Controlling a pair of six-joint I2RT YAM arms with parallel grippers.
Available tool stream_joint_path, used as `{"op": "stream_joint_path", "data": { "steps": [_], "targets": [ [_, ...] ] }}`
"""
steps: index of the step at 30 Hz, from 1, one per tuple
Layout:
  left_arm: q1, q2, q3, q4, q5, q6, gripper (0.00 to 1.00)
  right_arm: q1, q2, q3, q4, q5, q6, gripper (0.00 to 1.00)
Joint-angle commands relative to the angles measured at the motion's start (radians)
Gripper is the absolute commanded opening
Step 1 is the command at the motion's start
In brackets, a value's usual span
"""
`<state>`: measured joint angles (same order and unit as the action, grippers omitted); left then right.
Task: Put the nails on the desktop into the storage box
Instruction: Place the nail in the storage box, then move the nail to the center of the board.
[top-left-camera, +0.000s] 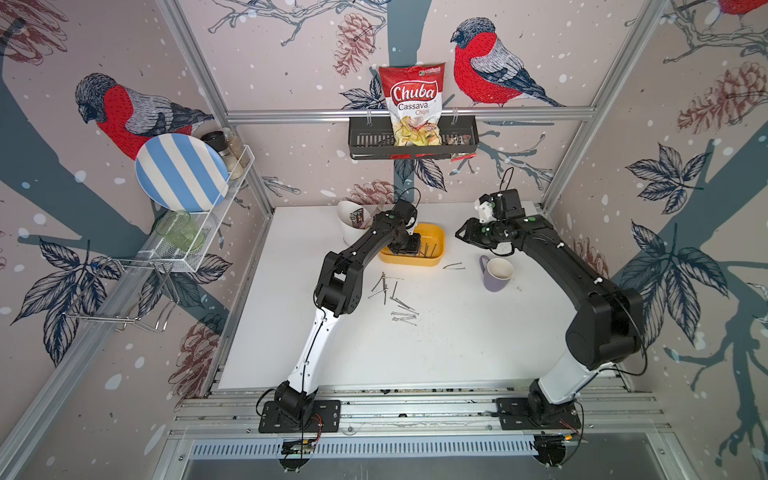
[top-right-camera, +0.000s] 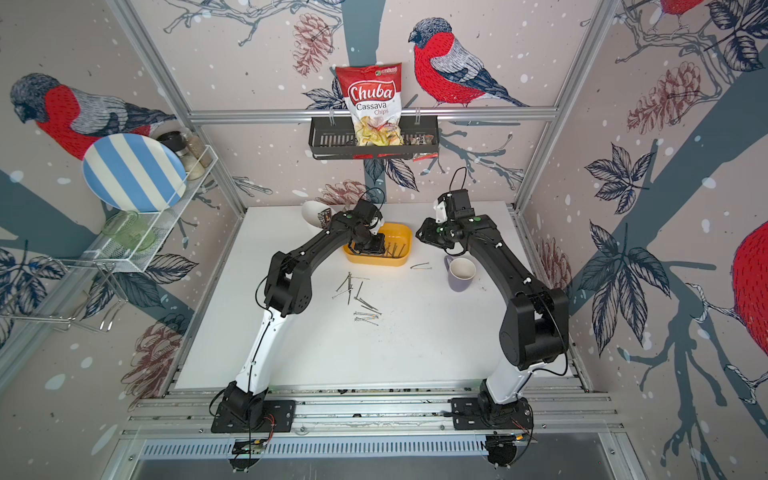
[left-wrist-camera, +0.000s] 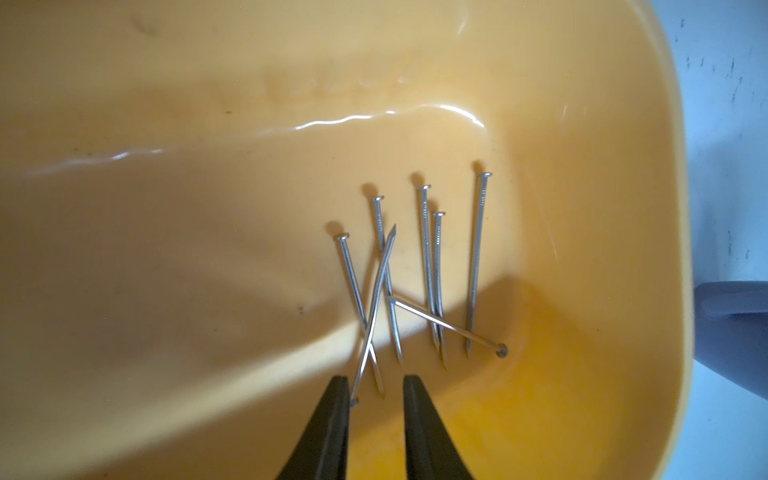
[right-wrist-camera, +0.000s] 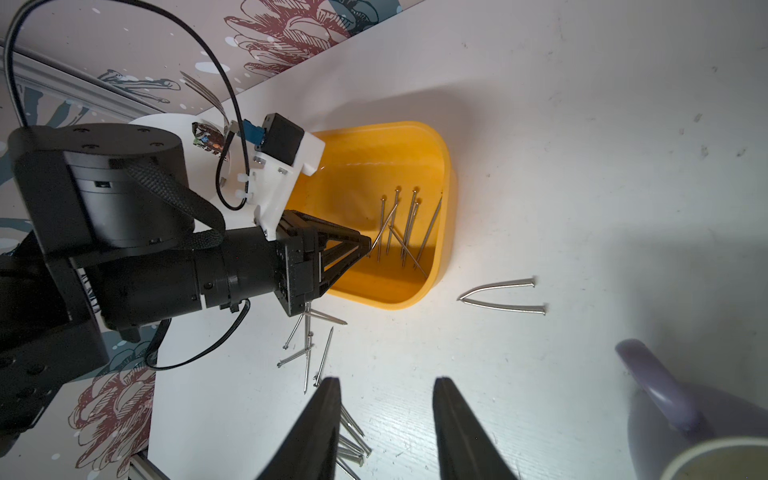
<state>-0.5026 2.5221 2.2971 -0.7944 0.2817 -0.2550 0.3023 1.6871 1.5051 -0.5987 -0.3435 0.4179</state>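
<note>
The yellow storage box (top-left-camera: 411, 260) (top-right-camera: 376, 260) stands at the back middle of the white desktop (top-left-camera: 436, 353). My left gripper (left-wrist-camera: 375, 380) (top-left-camera: 409, 245) is lowered inside it, jaws apart. One nail (left-wrist-camera: 376, 307) leans with its head against a finger (left-wrist-camera: 332, 415), not pinched. Several more nails (left-wrist-camera: 428, 270) lie on the box floor. Loose nails (top-left-camera: 392, 293) (top-right-camera: 359, 295) are scattered in front of the box, and two more nails (top-left-camera: 454, 266) (right-wrist-camera: 503, 296) lie to its right. My right gripper (right-wrist-camera: 386, 380) (top-left-camera: 465, 235) hovers open and empty above the desktop.
A purple mug (top-left-camera: 496, 274) (right-wrist-camera: 685, 415) stands right of the box, under the right arm. A white cutlery cup (top-left-camera: 351, 220) sits behind the left arm. The black wall basket (top-left-camera: 370, 143) with a chips bag hangs on the back wall.
</note>
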Motion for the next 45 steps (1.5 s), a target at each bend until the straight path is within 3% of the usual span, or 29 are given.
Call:
{"op": "stream_joint_path", "data": {
  "steps": [1,11,18,25,31,45],
  "targets": [
    [0.007,-0.035,0.009,0.008,0.005,-0.004,0.33,0.008,-0.009,0.000,-0.004,0.011,-0.008,0.41],
    [0.005,-0.214,-0.035,-0.012,0.001,0.000,0.53,0.007,0.068,0.013,-0.046,0.045,-0.013,0.42],
    [0.003,-0.472,-0.359,0.109,-0.010,-0.025,0.57,-0.020,0.184,0.084,-0.097,0.107,-0.094,0.41],
    [0.003,-0.647,-0.624,0.170,-0.024,-0.053,0.61,-0.015,0.303,0.143,-0.153,0.192,-0.176,0.41],
    [0.001,-0.721,-0.741,0.190,-0.026,-0.077,0.62,-0.010,0.398,0.188,-0.142,0.225,-0.173,0.41],
    [-0.014,-0.793,-0.860,0.192,-0.029,-0.104,0.66,0.014,0.626,0.400,-0.201,0.289,-0.180,0.38]
  ]
}}
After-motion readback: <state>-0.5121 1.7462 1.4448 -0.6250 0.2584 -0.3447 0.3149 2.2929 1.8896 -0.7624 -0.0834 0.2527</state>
